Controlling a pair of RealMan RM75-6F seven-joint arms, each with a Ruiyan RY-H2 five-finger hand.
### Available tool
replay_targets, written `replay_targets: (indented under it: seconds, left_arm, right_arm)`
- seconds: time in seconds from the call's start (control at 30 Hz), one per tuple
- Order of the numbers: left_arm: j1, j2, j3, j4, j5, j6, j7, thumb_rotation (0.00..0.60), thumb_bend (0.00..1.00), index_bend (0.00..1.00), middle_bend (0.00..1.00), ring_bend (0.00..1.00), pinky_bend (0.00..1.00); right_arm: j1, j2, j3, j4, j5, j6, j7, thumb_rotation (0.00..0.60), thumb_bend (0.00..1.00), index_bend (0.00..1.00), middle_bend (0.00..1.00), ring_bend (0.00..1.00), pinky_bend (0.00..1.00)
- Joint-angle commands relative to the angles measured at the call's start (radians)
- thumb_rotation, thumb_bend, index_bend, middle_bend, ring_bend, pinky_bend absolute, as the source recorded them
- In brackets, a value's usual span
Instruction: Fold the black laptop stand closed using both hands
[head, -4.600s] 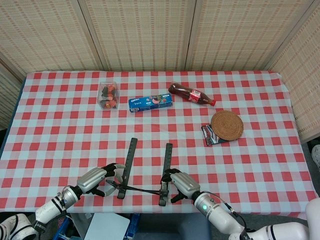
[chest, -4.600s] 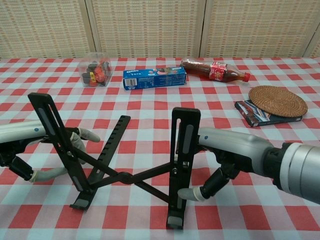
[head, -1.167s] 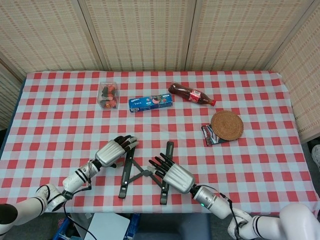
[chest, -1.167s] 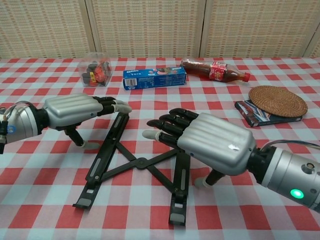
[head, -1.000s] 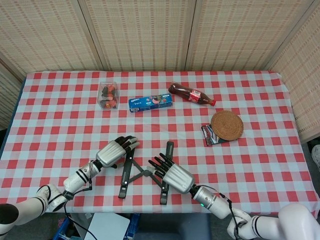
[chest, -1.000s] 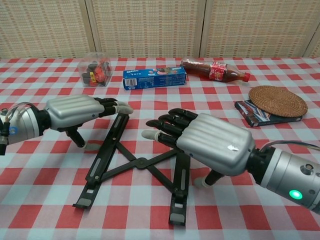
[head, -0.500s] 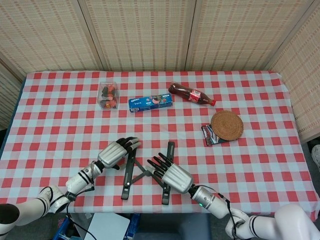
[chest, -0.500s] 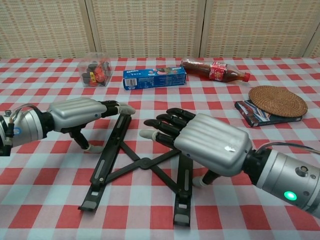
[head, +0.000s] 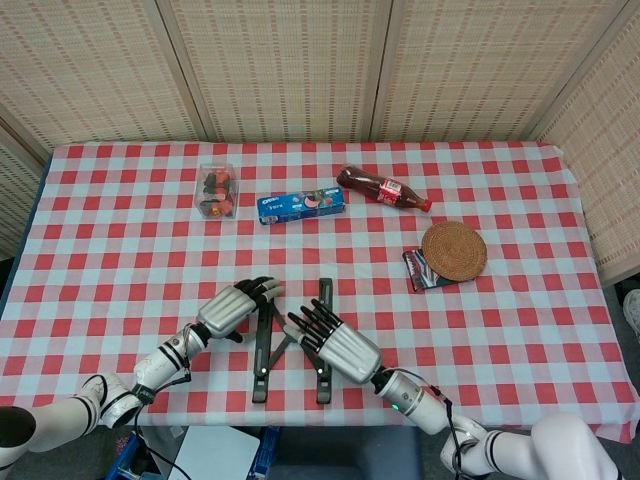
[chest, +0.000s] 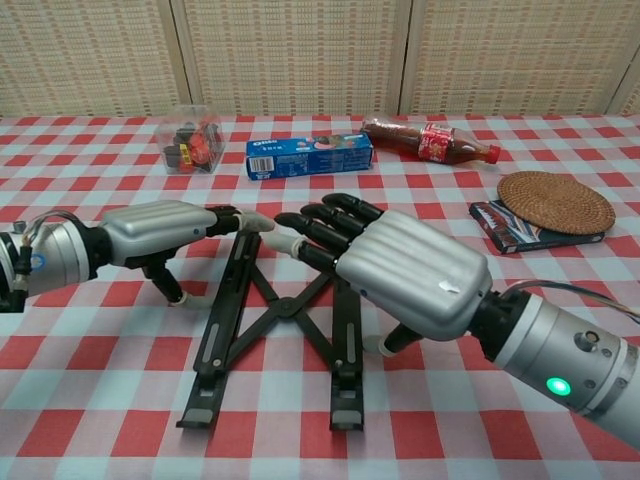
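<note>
The far ends of the laptop stand (chest: 275, 330) are covered by the right hand (chest: 395, 265) and left hand (chest: 165, 232). The contents of the clear box (head: 216, 190) cannot be made out.

Left hand (chest: 165, 232) and right hand (chest: 395, 262): ribbed silver back shells, black fingers with pale tips. Silver cylindrical wrists; green indicator lit behind the right hand; thin cable at each wrist.

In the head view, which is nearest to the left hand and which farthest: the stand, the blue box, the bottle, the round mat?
From the left hand:
1. Stand, right beside it, under its fingertips.
2. Blue box, behind it, mid-table.
3. Bottle, farther back, to the right.
4. Round mat, far right.
</note>
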Motion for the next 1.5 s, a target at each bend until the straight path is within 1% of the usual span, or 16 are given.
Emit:
replay_targets:
  seconds: [0.03, 0.37, 0.6, 0.73, 0.83, 0.87, 1.0, 1.07, 1.13, 1.17, 1.3, 1.5]
  left_arm:
    - [-0.002, 0.004, -0.003, -0.010, -0.003, -0.004, -0.006, 0.600, 0.26, 0.00, 0.00, 0.00, 0.16]
    - [-0.014, 0.019, -0.017, -0.067, -0.013, -0.013, -0.013, 0.600, 0.26, 0.00, 0.00, 0.00, 0.16]
    - [-0.019, 0.021, -0.028, -0.093, -0.030, -0.027, 0.006, 0.600, 0.26, 0.00, 0.00, 0.00, 0.16]
    - [-0.011, 0.030, -0.043, -0.097, -0.062, -0.033, 0.039, 0.600, 0.26, 0.00, 0.00, 0.00, 0.16]
    - [0.002, 0.054, -0.046, -0.109, -0.082, -0.031, 0.046, 0.600, 0.26, 0.00, 0.00, 0.00, 0.16]
    - [0.010, 0.067, -0.047, -0.115, -0.088, -0.026, 0.050, 0.600, 0.26, 0.00, 0.00, 0.00, 0.16]
    - [0.041, 0.113, -0.049, -0.141, -0.104, 0.006, 0.059, 0.600, 0.26, 0.00, 0.00, 0.00, 0.16]
    - [0.057, 0.140, -0.048, -0.156, -0.108, 0.023, 0.064, 0.600, 0.26, 0.00, 0.00, 0.00, 0.16]
    - [0.070, 0.163, -0.046, -0.169, -0.109, 0.038, 0.072, 0.600, 0.26, 0.00, 0.00, 0.00, 0.16]
    - [0.075, 0.172, -0.045, -0.175, -0.109, 0.044, 0.076, 0.600, 0.26, 0.00, 0.00, 0.00, 0.16]
    - [0.095, 0.203, -0.042, -0.194, -0.110, 0.062, 0.087, 0.600, 0.26, 0.00, 0.00, 0.00, 0.16]
    - [0.117, 0.227, -0.040, -0.209, -0.108, 0.082, 0.081, 0.600, 0.26, 0.00, 0.00, 0.00, 0.16]
  right_arm:
    - [-0.001, -0.021, 0.008, 0.027, -0.005, 0.021, 0.007, 0.600, 0.00, 0.00, 0.00, 0.00, 0.00]
    - [0.017, -0.065, 0.038, 0.074, 0.007, 0.040, 0.016, 0.600, 0.00, 0.00, 0.00, 0.00, 0.00]
    - [0.030, -0.074, 0.046, 0.078, 0.015, 0.032, 0.001, 0.600, 0.00, 0.00, 0.00, 0.00, 0.00]
    - [0.040, -0.038, 0.029, 0.035, 0.006, 0.016, 0.002, 0.600, 0.00, 0.00, 0.00, 0.00, 0.00]
    - [0.055, 0.022, 0.017, -0.041, -0.006, -0.005, 0.001, 0.600, 0.00, 0.00, 0.00, 0.00, 0.00]
    - [0.066, 0.057, 0.015, -0.087, -0.012, -0.020, -0.006, 0.600, 0.00, 0.00, 0.00, 0.00, 0.00]
    - [0.132, 0.205, 0.010, -0.268, -0.017, -0.137, -0.012, 0.600, 0.00, 0.00, 0.00, 0.00, 0.00]
    - [0.193, 0.296, 0.006, -0.366, -0.015, -0.244, 0.016, 0.600, 0.00, 0.00, 0.00, 0.00, 0.00]
    - [0.254, 0.371, 0.006, -0.445, -0.006, -0.351, 0.045, 0.600, 0.00, 0.00, 0.00, 0.00, 0.00]
    - [0.277, 0.395, 0.010, -0.468, -0.002, -0.388, 0.049, 0.600, 0.00, 0.00, 0.00, 0.00, 0.00]
    - [0.362, 0.458, 0.023, -0.518, 0.016, -0.534, 0.042, 0.600, 0.00, 0.00, 0.00, 0.00, 0.00]
    - [0.441, 0.446, 0.041, -0.496, 0.038, -0.653, 0.022, 0.600, 0.00, 0.00, 0.00, 0.00, 0.00]
